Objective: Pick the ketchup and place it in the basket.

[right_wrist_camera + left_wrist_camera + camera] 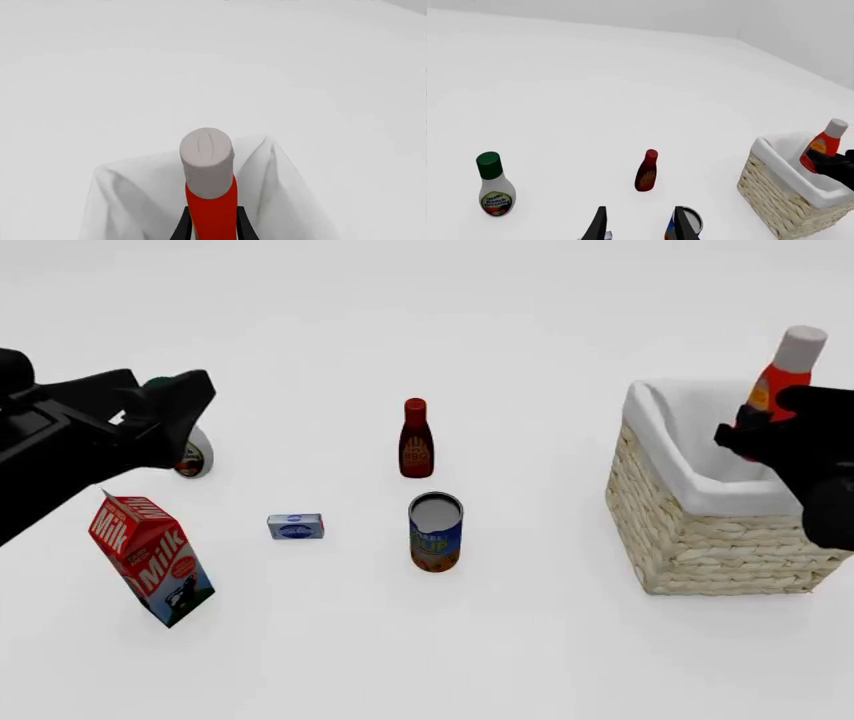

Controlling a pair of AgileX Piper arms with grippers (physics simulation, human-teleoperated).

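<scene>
Left gripper [640, 227]: jaws parted, nothing between them; held raised near left edge of table [534, 660], presumably parked clear of the work. Hides part of ranch bottle [494, 185] in front view.

Milk carton [150, 558] toward near-left of table, tilted. Small blue-white box [295, 526] just right of it. Dark-red bottle [416, 439] upright near centre; open can [435, 531] upright nearer the front edge. All untouched, well apart from the basket, not part of the task.

Basket [701, 530] by right edge of table, white lining folded over rim.

Ketchup [781, 370] held above basket's far-right part, cap up, leaning slightly. Bottom end hidden behind gripper and rim; cannot tell whether below rim level. Likely held high to clear the lining before lowering.

Right gripper [215, 225]: fingers [183, 227] clamped on either side of the red body, below the cap. Grip looks centred in right wrist view.

Ketchup appearance: red-orange body, tapered neck, pale grey-white cap with faint slit on top, yellow-orange label.

Judgement: placing step, release not yet done.
</scene>
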